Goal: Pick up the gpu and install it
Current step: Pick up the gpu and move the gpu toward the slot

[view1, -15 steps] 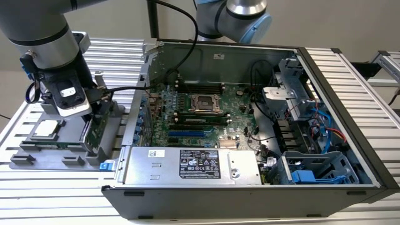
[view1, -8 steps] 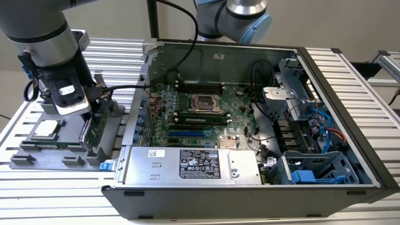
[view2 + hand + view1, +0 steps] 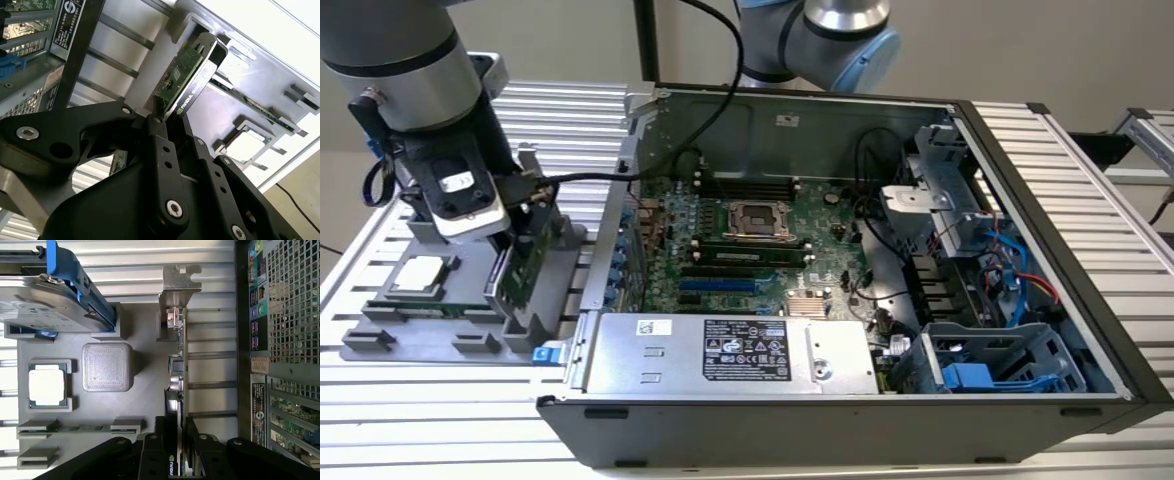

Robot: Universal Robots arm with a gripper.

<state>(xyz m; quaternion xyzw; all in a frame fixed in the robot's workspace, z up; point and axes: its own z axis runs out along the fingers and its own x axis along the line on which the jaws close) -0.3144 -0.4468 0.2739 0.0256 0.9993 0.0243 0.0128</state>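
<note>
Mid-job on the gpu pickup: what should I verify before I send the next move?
1. The claw straddles the gpu around the middle of its length: ok.
2. The gpu stands on edge in the gray fixture: ok.
3. The hard drive sits apart from the gpu: ok.
4. The computer case is open: ok.
5. No expansion card stands on the motherboard: ok.

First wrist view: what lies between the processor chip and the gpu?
In the first wrist view, a square gray block lies between the processor chip and the gpu.
</note>
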